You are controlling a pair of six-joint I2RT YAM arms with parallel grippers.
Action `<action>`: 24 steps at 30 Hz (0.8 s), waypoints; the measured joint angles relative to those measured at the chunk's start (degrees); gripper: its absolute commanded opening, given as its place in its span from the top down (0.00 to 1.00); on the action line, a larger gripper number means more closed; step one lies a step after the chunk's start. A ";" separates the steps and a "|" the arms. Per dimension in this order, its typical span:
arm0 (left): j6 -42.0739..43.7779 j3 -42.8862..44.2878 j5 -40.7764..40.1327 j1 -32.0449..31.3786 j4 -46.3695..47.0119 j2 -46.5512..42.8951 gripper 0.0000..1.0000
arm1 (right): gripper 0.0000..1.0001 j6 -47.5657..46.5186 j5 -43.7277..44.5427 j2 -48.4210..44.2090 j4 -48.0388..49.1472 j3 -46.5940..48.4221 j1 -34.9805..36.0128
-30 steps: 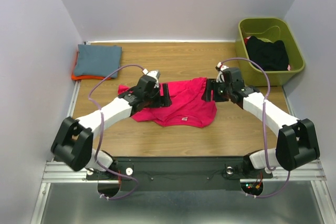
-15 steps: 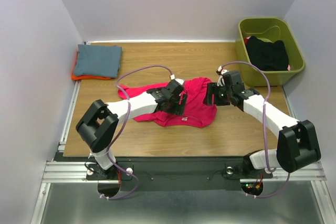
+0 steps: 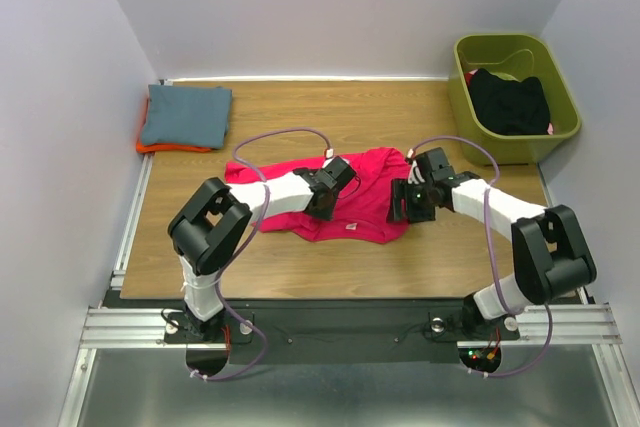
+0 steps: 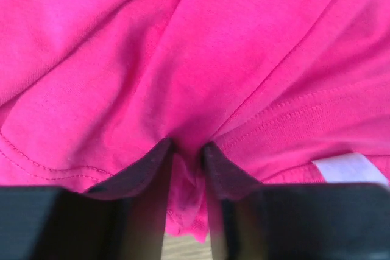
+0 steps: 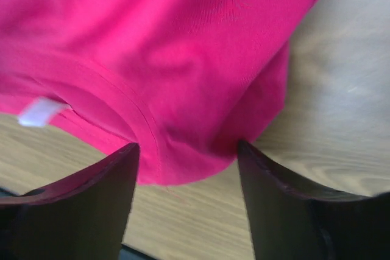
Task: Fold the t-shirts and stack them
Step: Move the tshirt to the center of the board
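Observation:
The magenta t-shirt (image 3: 365,192) lies crumpled mid-table, its white neck label (image 3: 352,228) toward the front. My left gripper (image 3: 322,205) sits on the shirt's middle. In the left wrist view it (image 4: 187,150) is shut on a pinched fold of the magenta t-shirt (image 4: 231,59). My right gripper (image 3: 400,205) is at the shirt's right edge. In the right wrist view it (image 5: 187,150) stands open, with a rounded edge of the magenta t-shirt (image 5: 183,59) between the fingers and wood showing below. A folded blue-grey t-shirt (image 3: 186,115) lies on an orange one (image 3: 150,148) at the far left.
An olive-green bin (image 3: 560,132) stands at the back right with a black garment (image 3: 510,102) inside. Walls close in the table on the left, back and right. Bare wood (image 3: 450,257) shows in front of the shirt.
My left arm came down onto the magenta shirt and its jaws closed on a fold. My right gripper slid slightly nearer, down to the shirt's right edge, still open.

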 measured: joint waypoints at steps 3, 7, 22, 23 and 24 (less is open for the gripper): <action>1.33 0.94 -0.96 0.70 -0.31 1.29 0.81 | 0.51 0.11 -2.51 2.32 -1.44 -0.70 0.00; 2.99 2.40 -1.66 2.43 -0.31 2.43 0.83 | 0.87 -0.04 -6.08 3.91 -2.54 -0.79 0.42; 20.26 23.87 -3.02 15.56 1.79 12.59 0.49 | 0.77 7.13 -13.68 10.01 1.66 15.85 22.08; 21.14 24.59 -2.86 16.50 3.04 12.46 0.45 | 0.69 7.98 -13.44 9.99 2.40 17.07 23.04; 21.57 24.76 -2.67 17.33 4.02 12.07 0.34 | 0.53 8.15 -13.20 9.90 2.67 17.62 23.28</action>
